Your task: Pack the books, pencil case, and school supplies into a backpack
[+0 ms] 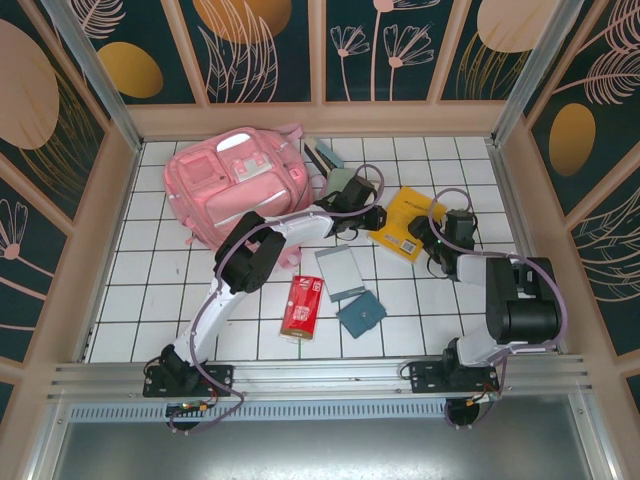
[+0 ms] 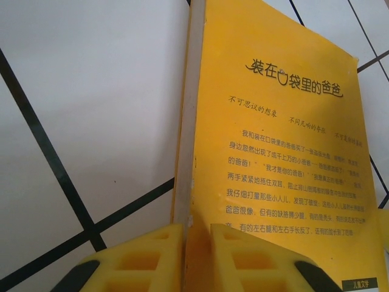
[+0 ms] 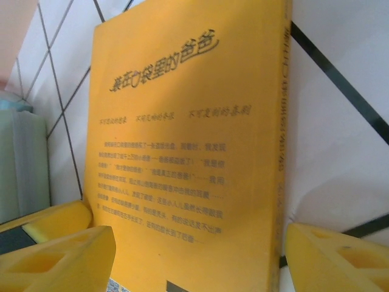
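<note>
White tiled table (image 1: pixel 200 290): left claw (image 2: pixel 196 232) pinches yellow book (image 2: pixel 279 152), right claw (image 3: pixel 194 243) spread open.

- A counter (image 1: pixel 160 290) of white square tiles with dark lines between them.
- Dark teal wall panels (image 1: pixel 265 50) with gold ovals and pale leaf drawings rise behind its far and side edges.
- An aluminium rail (image 1: pixel 320 375) runs along its near edge.

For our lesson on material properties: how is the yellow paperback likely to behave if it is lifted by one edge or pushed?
The yellow paperback looks thin, so it would probably sag somewhat from a one-edge grip. Its cover looks smooth, so it may slip between pads. Lying flat, it should slide when pushed, not tip.
</note>
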